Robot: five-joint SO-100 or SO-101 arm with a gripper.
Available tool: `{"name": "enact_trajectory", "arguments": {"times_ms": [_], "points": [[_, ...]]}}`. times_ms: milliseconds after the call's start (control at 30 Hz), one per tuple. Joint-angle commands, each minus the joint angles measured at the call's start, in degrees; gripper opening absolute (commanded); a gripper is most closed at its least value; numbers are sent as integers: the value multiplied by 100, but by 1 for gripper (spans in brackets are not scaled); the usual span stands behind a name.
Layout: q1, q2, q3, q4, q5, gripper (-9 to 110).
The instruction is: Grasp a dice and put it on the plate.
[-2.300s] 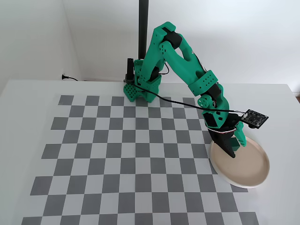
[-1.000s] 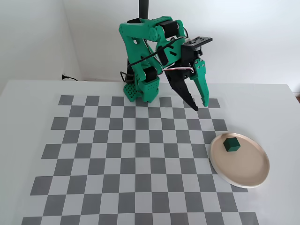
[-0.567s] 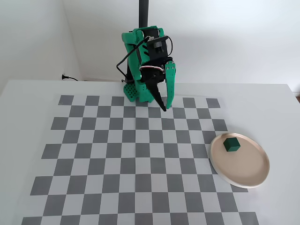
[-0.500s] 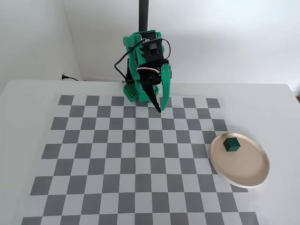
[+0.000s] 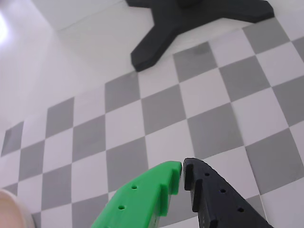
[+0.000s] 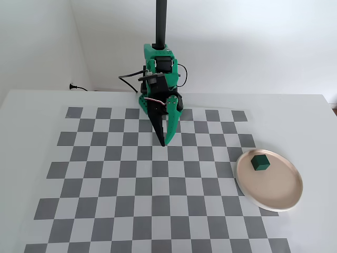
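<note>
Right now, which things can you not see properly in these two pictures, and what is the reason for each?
- The dice: absent from the wrist view; too small in the fixed view to show any face markings.
- The plate: the wrist view's bottom-left edge cuts it down to a sliver.
- The gripper: the wrist view's bottom edge cuts its fingers; tips touch, nothing held.
- The black stand: cut by the wrist view's top edge.

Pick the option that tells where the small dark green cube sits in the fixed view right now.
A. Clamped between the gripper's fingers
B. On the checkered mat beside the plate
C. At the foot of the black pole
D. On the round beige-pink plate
D: the small dark green cube rests on the round beige-pink plate, well apart from the shut, empty green-and-black gripper over the checkered mat.
</note>
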Motion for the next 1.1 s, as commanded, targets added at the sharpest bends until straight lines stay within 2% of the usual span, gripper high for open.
{"name": "enact_trajectory", "arguments": {"times_ms": [0, 133, 200, 333, 400, 567, 700, 867, 1067], "points": [[281, 62, 422, -879, 624, -4], [519, 62, 624, -1310, 1802, -4], [598, 62, 615, -1257, 2074, -4], [448, 62, 659, -536, 2303, -4], [132, 70, 659, -18, 1942, -4], [299, 70, 659, 53, 4799, -4], [396, 70, 659, 677, 5748, -4], [589, 70, 659, 1055, 6381, -4], [554, 70, 659, 1063, 6319, -4]]}}
